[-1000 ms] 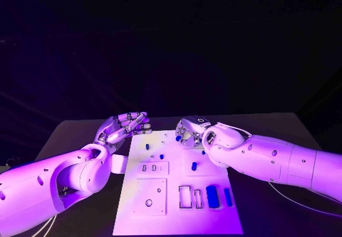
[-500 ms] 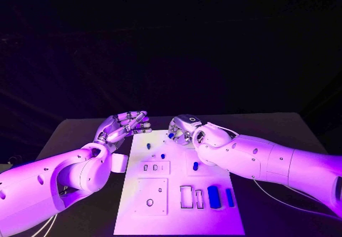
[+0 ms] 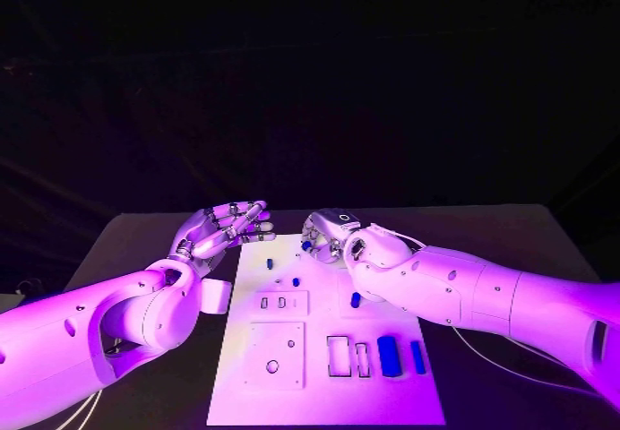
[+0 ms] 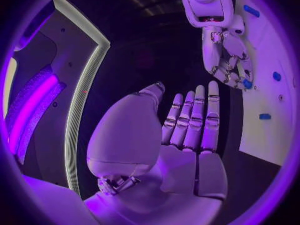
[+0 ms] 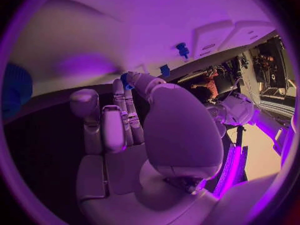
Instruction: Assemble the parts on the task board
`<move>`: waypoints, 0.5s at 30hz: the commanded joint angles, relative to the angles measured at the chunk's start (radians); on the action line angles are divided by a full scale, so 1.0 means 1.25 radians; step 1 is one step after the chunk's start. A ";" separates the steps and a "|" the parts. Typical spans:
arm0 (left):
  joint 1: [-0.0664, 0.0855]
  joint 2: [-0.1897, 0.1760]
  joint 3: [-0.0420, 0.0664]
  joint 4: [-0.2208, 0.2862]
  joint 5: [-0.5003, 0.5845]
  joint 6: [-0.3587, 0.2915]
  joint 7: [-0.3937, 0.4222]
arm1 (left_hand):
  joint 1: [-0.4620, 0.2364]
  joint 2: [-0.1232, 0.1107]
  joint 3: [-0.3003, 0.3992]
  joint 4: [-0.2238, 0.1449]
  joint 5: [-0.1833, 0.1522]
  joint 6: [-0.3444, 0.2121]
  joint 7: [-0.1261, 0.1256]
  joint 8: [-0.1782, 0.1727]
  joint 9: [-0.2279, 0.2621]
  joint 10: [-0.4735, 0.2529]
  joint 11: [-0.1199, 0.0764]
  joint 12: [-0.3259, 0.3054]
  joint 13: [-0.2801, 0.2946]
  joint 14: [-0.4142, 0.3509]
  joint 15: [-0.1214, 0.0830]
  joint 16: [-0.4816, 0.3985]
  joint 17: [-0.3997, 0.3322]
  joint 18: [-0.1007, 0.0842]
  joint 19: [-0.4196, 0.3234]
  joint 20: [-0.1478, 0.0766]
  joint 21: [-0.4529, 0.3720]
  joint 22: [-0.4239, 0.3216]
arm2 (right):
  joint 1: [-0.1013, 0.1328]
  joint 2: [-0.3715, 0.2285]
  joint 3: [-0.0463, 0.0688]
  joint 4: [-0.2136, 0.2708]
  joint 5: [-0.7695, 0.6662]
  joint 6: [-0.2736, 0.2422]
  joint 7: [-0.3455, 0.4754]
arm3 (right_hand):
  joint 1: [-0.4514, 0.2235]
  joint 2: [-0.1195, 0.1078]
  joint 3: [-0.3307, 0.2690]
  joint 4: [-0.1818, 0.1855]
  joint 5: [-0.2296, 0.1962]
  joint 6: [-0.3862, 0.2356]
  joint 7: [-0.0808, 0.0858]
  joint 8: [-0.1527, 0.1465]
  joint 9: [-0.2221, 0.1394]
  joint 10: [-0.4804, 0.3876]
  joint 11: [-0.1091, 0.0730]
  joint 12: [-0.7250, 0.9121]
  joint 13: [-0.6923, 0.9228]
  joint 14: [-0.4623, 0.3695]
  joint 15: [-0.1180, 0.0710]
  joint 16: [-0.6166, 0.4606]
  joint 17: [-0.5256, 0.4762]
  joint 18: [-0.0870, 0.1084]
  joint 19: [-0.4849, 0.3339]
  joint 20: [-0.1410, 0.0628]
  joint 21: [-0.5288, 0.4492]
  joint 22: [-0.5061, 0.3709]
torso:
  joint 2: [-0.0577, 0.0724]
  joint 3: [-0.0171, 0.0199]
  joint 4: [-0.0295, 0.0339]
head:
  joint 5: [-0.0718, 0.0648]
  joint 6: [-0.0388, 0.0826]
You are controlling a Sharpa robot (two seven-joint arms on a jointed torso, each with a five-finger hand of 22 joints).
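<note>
Task board (image 3: 323, 394) white, mid black table (image 3: 142, 235). Left hand (image 3: 222, 228) spread, nothing held; right hand (image 3: 326, 235) pinches blue part (image 3: 306, 245).

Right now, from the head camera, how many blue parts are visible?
6 parts: one pinched by the right hand, three across the board, two nearest; arm may hide more.

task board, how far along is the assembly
Early, it seems. Several blue parts stand on the task board, including a pair near its front. The right hand pinches a small blue part at the far edge. The left hand hovers open. The rectangular slot remains empty.
</note>
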 commanded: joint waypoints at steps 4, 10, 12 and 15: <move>0.002 0.000 0.001 0.002 0.002 0.010 0.002 | 0.008 -0.004 0.004 -0.001 -0.004 0.005 0.033 0.004 0.001 0.007 0.000 -0.005 0.000 -0.004 0.000 0.001 0.001 0.010 0.001 -0.001 0.004 0.001 | 0.000 0.001 0.001 0.001 -0.011 -0.032 -0.010 | 0.000 0.006 0.002 -0.003 0.001 -0.004 0.000 0.002 0.014 -0.004 0.002 -0.004 0.000 0.024 -0.002 0.007 0.006 -0.013 -0.002 0.001 0.006 0.005 | 0.001 0.0000 0.0001 | 0.001 -0.001; 0.002 -0.001 0.001 0.000 0.002 0.010 0.002 | 0.008 -0.004 0.004 -0.001 -0.004 0.005 0.033 0.004 0.001 0.007 0.000 -0.005 0.000 -0.004 0.000 0.001 0.001 0.010 0.001 -0.001 0.004 0.001 | 0.000 -0.013 0.002 0.021 -0.013 -0.034 -0.013 | 0.001 0.006 0.003 -0.005 0.001 -0.004 0.000 0.003 0.016 -0.003 0.002 -0.003 0.001 0.025 -0.002 0.009 0.008 -0.014 0.000 0.001 0.009 0.009 | 0.002 0.0006 0.0002 | 0.004 -0.001; 0.002 -0.002 0.001 -0.001 0.002 0.009 0.002 | 0.008 -0.004 0.004 -0.001 -0.004 0.005 0.033 0.004 0.001 0.007 0.000 -0.005 0.000 -0.004 0.000 0.001 0.001 0.010 0.001 -0.001 0.004 0.001 | 0.001 -0.019 0.002 0.030 -0.013 -0.034 -0.014 | 0.001 0.006 0.003 -0.005 0.001 -0.004 0.000 0.003 0.016 -0.003 0.002 -0.003 0.001 0.025 -0.002 0.009 0.008 -0.014 0.000 0.001 0.009 0.009 | 0.002 0.0010 -0.0005 | 0.005 -0.002; 0.002 -0.004 0.001 -0.003 0.002 0.009 0.002 | 0.008 -0.004 0.004 -0.001 -0.004 0.005 0.033 0.004 0.001 0.007 0.000 -0.005 0.000 -0.004 0.000 0.001 0.001 0.010 0.001 -0.001 0.004 0.001 | 0.002 -0.029 0.003 0.045 -0.014 -0.033 -0.017 | 0.000 0.006 0.004 -0.005 0.001 -0.004 0.000 0.003 0.017 -0.002 0.002 -0.003 0.001 0.025 -0.002 0.011 0.011 -0.014 0.001 0.001 0.011 0.012 | 0.002 0.0011 -0.0015 | 0.006 -0.002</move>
